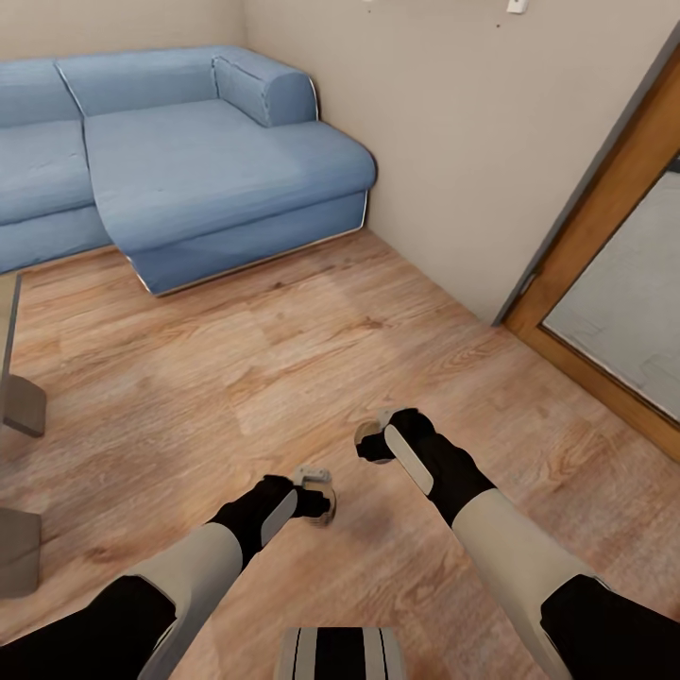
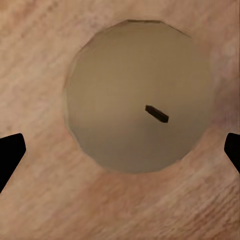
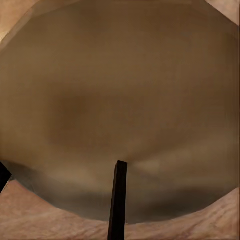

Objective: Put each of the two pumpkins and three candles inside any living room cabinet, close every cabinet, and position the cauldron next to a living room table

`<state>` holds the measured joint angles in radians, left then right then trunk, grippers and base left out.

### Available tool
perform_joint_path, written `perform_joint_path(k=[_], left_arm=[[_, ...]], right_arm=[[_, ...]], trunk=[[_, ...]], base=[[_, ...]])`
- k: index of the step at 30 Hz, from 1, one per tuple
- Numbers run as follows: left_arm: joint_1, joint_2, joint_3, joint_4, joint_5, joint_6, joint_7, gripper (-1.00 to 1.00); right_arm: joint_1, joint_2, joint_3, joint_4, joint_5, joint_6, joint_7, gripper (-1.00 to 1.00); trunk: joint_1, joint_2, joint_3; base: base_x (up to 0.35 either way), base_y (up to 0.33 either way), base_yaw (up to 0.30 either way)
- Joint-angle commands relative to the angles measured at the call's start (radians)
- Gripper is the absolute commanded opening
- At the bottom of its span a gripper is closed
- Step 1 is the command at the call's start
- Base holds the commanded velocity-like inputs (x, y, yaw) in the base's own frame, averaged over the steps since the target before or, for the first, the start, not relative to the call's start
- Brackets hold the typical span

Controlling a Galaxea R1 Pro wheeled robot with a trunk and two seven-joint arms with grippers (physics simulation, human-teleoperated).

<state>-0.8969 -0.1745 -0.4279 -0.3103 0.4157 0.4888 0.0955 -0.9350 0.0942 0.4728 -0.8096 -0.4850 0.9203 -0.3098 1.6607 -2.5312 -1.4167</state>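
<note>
There are two candles, one under each arm, at least the left one held off the wood plank floor (image 1: 312, 368). The left candle (image 2: 137, 95) shows as a pale olive disc with a short dark wick, seen from straight above in the left wrist view, and the left gripper (image 1: 316, 496) holds it with its dark fingertips (image 2: 10, 155) spread wide to either side. The right candle (image 3: 120, 110) looms very large under the right wrist camera; the right gripper (image 1: 376, 444) is right at it, but at this range I cannot tell whether its fingers are spread or gripping, and the thin dark bar rising in that view is probably the wick. Judging by this, the task is early: at least the left candle is lifted, and everything else, from stowing things in a cabinet and closing it to placing the cauldron, appears to remain. Outward, the floor around both arms is bare and gives open room. The blue corner sofa (image 1: 189, 161) lies well ahead, the beige wall (image 1: 472, 142) and a wooden door frame (image 1: 604, 217) bound the robot's right, and the table (image 1: 19, 406), by its grey slab legs, stands at the left edge.
</note>
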Motion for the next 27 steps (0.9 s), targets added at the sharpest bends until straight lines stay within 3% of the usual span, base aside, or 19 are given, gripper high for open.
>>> perform_joint_path(k=[1,14,27], left_arm=[[0.000,0.000,-0.005,-0.001,0.011,0.004,0.009,1.00],[0.000,0.000,-0.005,0.001,0.011,0.004,0.009,1.00],[0.000,0.000,-0.005,0.023,0.011,0.001,0.009,1.00]], right_arm=[[-0.001,0.000,0.003,-0.001,-0.012,0.002,-0.011,-1.00],[-0.001,0.001,0.004,-0.001,-0.012,0.002,-0.011,-1.00],[-0.001,0.009,0.004,0.000,-0.012,0.002,-0.011,-1.00]], trunk=[[0.000,0.000,-0.001],[0.000,0.000,-0.001],[0.000,0.000,-0.001]], base=[[0.114,0.000,0.000],[0.014,-0.002,0.000],[0.018,-0.096,0.000]])
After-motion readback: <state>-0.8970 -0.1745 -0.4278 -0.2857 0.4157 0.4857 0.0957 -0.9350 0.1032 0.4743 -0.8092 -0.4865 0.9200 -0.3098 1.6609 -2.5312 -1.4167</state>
